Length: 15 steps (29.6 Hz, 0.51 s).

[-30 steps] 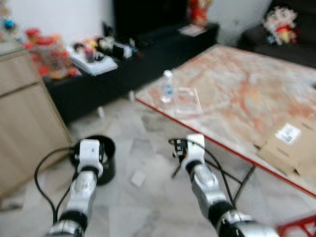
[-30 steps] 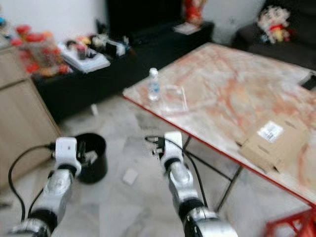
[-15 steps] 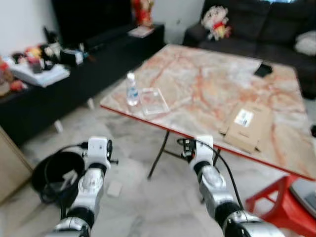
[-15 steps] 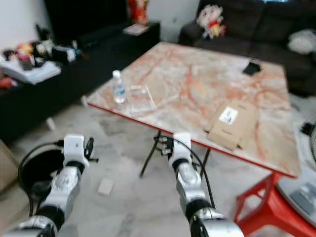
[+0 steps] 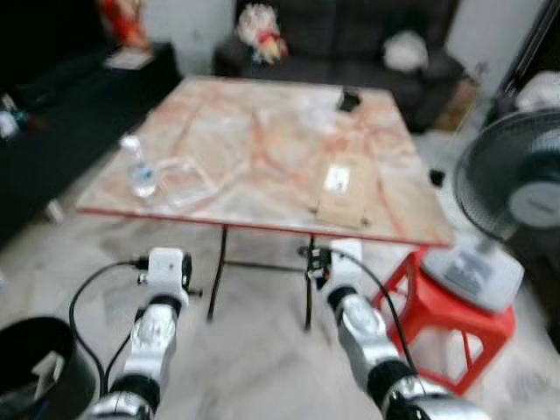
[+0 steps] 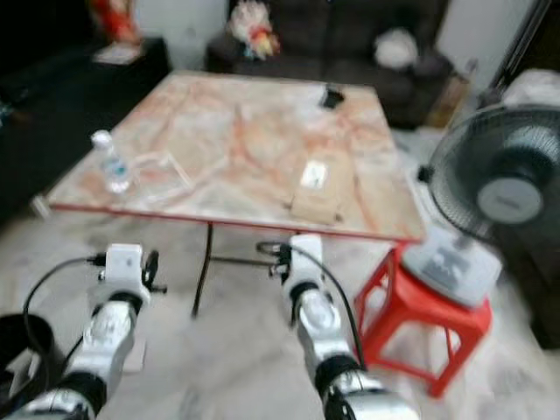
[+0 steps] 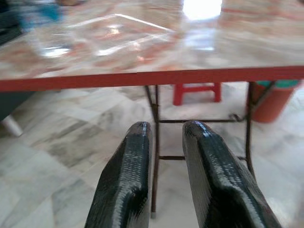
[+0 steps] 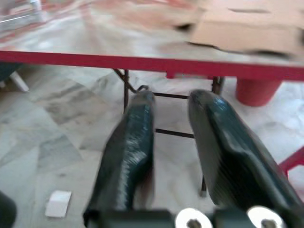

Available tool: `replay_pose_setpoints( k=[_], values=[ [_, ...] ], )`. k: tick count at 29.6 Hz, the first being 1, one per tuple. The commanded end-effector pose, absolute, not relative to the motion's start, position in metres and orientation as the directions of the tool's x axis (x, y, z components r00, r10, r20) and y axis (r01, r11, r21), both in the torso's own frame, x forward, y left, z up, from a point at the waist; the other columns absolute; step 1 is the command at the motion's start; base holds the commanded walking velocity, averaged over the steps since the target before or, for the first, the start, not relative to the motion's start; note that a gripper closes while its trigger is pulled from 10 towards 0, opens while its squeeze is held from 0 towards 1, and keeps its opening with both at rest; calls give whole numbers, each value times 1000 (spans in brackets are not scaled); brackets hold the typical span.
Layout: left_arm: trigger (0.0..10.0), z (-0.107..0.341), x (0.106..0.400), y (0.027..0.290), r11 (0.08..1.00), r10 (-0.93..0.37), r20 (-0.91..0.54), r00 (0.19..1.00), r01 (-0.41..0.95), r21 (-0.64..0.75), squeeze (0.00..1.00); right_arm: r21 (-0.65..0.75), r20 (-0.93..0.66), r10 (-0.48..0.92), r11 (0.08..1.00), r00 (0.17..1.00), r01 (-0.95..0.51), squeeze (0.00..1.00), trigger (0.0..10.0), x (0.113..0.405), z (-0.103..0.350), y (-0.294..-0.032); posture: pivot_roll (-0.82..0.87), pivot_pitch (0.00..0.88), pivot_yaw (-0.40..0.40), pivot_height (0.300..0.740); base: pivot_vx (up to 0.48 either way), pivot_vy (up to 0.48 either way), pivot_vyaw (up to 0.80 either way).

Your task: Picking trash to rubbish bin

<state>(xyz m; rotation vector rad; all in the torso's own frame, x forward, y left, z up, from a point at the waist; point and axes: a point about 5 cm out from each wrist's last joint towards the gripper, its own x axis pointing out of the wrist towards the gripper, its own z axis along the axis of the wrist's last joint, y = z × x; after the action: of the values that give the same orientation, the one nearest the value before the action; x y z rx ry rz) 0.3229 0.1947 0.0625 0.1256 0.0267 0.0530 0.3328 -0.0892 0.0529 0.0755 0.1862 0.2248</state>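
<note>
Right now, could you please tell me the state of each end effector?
Left end effector: open, holding nothing.
Right end effector: open, holding nothing.

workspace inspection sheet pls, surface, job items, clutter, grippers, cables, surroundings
surface: marble-pattern table with a red edge, on a pale tiled floor.
job's things: black rubbish bin on the floor by the robot's left side; water bottle and clear plastic tray near the table's left edge; flat cardboard box near its front edge.
clutter: small dark object at the table's far side; white scrap on the floor.
grippers: left gripper and right gripper held low before the table, jaws slightly parted, holding nothing.
cables: black cable looping from the left wrist; another along the right arm.
surroundings: standing fan, red stool, dark sofa.
</note>
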Motion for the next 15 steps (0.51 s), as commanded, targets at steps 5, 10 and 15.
replay_pose_setpoints(
  k=[5, 10, 15],
  values=[
    [10000, 64, 326, 185, 992, 21, -24, 1000, -17, 123, 0, 88, -167, 206, 977, 964, -193, 0, 10000, 335, 55, -97, 41, 0, -8, 740, 0, 0, -800],
    [10000, 64, 326, 183, 992, 13, -25, 1000, -10, 124, 0, 94, -160, 207, 977, 965, -194, 0, 10000, 335, 55, -97, 41, 0, -9, 740, 0, 0, -429],
    [10000, 64, 327, 183, 992, 11, -27, 1000, -7, 122, 0, 102, -155, 210, 975, 965, -195, 0, 10000, 335, 56, -96, 41, 0, -9, 740, 0, 0, 0]
  ],
)
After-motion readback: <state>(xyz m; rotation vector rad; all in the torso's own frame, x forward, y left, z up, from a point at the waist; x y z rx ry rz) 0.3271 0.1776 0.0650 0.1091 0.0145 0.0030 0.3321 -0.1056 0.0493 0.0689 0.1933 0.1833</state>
